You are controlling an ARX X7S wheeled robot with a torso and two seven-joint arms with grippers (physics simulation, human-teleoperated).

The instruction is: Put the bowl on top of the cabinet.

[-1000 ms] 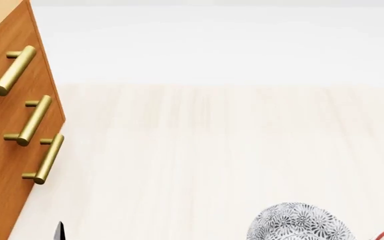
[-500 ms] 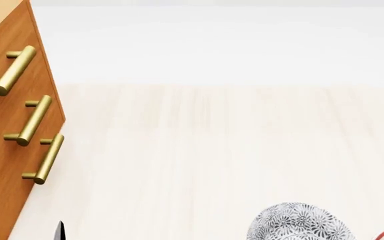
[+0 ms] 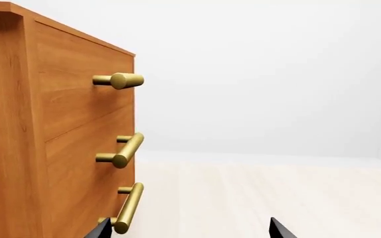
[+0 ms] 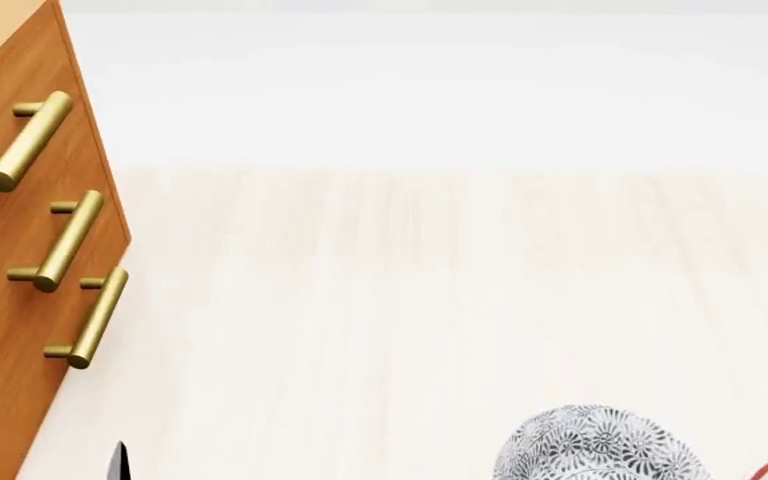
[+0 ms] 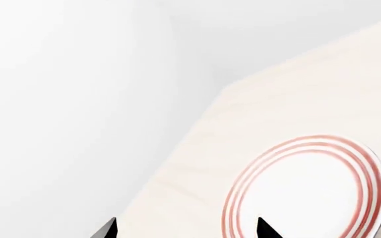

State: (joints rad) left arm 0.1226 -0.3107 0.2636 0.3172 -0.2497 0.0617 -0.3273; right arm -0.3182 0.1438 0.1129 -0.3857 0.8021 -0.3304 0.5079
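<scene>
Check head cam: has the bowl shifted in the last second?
No. The bowl sits at the same spot relative to the cabinet and its handles.

The tall orange-brown wooden cabinet [image 3: 51, 144], just beside the left pincer [image 3: 189, 229], shows fine grain under a smooth satin finish. Its three bar-shaped brass handles [image 3: 128, 148] look like brushed metal with a soft gleam. The pale wooden surface [image 4: 411, 300] is matt and faintly streaked. The deep round floral-patterned bowl [image 4: 602, 446] looks like glazed ceramic. Ahead of the right pincer [image 5: 187, 229], the flat white red-ringed plate [image 5: 309, 191] is smooth.
</scene>
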